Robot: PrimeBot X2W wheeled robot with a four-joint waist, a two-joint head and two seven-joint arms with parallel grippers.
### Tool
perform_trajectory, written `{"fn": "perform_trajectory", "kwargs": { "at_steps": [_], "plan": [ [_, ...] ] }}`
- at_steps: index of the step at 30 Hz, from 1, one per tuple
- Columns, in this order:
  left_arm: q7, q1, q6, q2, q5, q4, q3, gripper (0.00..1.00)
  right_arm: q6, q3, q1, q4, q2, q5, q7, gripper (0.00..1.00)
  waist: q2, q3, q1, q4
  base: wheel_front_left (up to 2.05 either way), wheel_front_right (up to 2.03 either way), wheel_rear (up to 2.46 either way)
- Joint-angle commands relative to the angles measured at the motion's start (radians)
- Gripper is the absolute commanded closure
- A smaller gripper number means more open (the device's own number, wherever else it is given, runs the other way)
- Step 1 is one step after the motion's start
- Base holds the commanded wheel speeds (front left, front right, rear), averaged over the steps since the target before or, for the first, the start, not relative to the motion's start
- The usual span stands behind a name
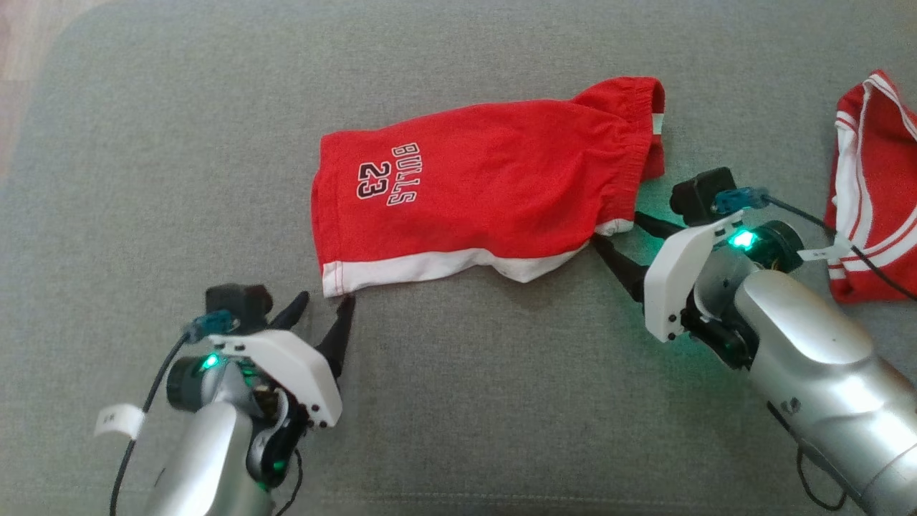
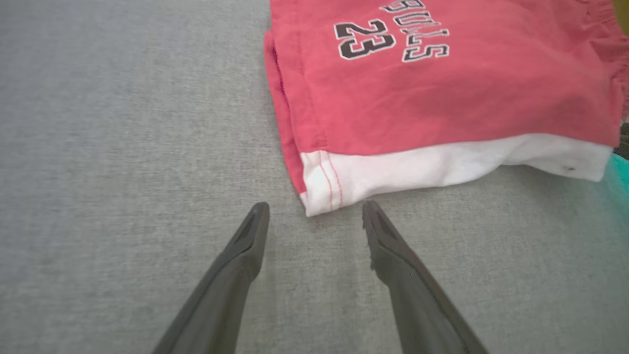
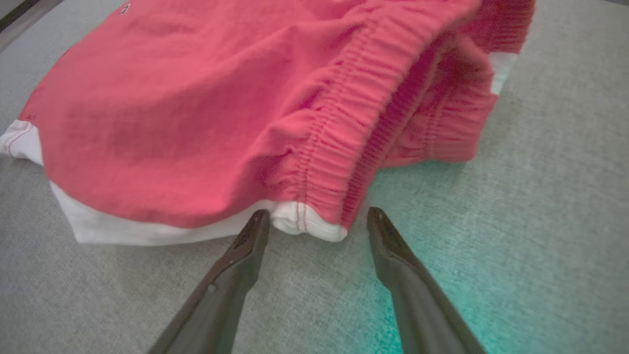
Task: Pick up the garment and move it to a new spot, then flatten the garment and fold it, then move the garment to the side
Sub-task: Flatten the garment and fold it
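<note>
Red shorts (image 1: pixel 487 186) with a white hem (image 2: pixel 442 167) lie spread on the grey fabric surface (image 1: pixel 143 179), and I have a gripper at each of the two near corners.

My left gripper (image 1: pixel 327 299) sits low over the fabric with its fingers spread apart and nothing between them. From its wrist camera, the hem corner of the shorts is just ahead of the left gripper (image 2: pixel 315 206), in line with the gap between the two fingertips. I cannot tell whether the nearer tip touches the cloth. The "BULLS 23" print (image 1: pixel 390 175) lies further ahead of this gripper.

My right gripper (image 1: pixel 615 226) is also spread wide and holds nothing. Its wrist camera shows the right gripper (image 3: pixel 318 212) with its tips at the edge of the shorts, where the gathered waistband (image 3: pixel 334 132) meets the white hem. That corner lies just ahead of the gap, and one tip is right against the white edge.

A second red and white garment (image 1: pixel 870 193) lies crumpled behind the right gripper's wrist, well apart from the shorts.
</note>
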Motion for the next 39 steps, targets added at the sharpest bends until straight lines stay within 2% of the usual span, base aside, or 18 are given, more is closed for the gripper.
{"fn": "perform_trajectory", "kwargs": {
  "at_steps": [1,12,13,14,16,17,18,19,20,31,35,39],
  "plan": [
    [0.005,-0.056,-0.005,0.005,-0.012,-0.026,0.025,0.00,0.007,0.015,-0.029,-0.015,0.000,0.013,-0.016,0.00,0.0000,0.002,0.0000,-0.004,0.00,0.00,0.00],
    [0.063,-0.127,-0.001,0.015,-0.044,0.055,0.018,0.00,0.007,0.149,-0.078,0.014,0.024,0.080,-0.069,0.00,0.0000,0.016,0.0000,-0.032,0.00,0.00,0.00],
    [0.061,-0.133,-0.002,0.016,-0.048,0.057,0.019,0.05,0.007,0.160,-0.085,0.015,0.026,0.086,-0.075,0.00,0.0000,0.017,0.0000,-0.034,0.00,0.00,0.00],
    [0.062,-0.136,-0.003,0.016,-0.052,0.060,0.018,0.45,0.007,0.171,-0.092,0.017,0.029,0.092,-0.081,0.00,0.0000,0.018,0.0000,-0.036,0.00,0.00,0.00],
    [0.058,-0.141,-0.006,0.018,-0.055,0.062,0.014,1.00,0.007,0.192,-0.103,0.022,0.032,0.106,-0.093,0.00,0.0000,0.018,0.0000,-0.037,0.00,0.00,0.00],
    [0.055,-0.141,-0.006,0.019,-0.057,0.063,0.013,1.00,0.007,0.202,-0.108,0.026,0.033,0.113,-0.097,0.07,0.0000,0.017,0.0000,-0.037,0.00,0.00,0.00],
    [0.059,-0.141,-0.008,0.020,-0.059,0.067,0.009,1.00,0.007,0.212,-0.112,0.030,0.033,0.120,-0.100,0.44,0.0000,0.015,0.0000,-0.036,0.00,0.00,0.00],
    [0.060,-0.140,-0.009,0.021,-0.062,0.069,0.007,1.00,0.007,0.224,-0.115,0.031,0.032,0.127,-0.105,0.75,0.0000,0.011,0.0000,-0.036,0.00,0.00,0.00],
    [0.054,-0.139,-0.010,0.021,-0.066,0.069,0.008,1.00,0.007,0.235,-0.118,0.031,0.030,0.135,-0.111,1.00,0.0000,0.007,0.0000,-0.035,0.00,0.00,0.00],
    [0.002,-0.091,-0.017,0.056,-0.106,0.014,0.029,1.00,0.007,0.290,-0.122,-0.010,-0.029,0.215,-0.246,1.00,0.0000,-0.064,0.0000,-0.049,0.00,0.00,0.00],
    [0.001,-0.108,-0.019,0.101,-0.097,-0.054,0.029,1.00,0.007,0.292,-0.137,-0.048,-0.058,0.247,-0.290,1.00,0.0000,-0.084,0.0000,-0.061,0.00,0.00,0.00],
    [0.047,-0.181,-0.022,0.153,-0.093,-0.101,0.030,1.00,0.007,0.278,-0.169,-0.103,-0.075,0.304,-0.321,1.00,0.0000,-0.082,0.0000,-0.071,0.00,0.00,0.00]
  ]
}}
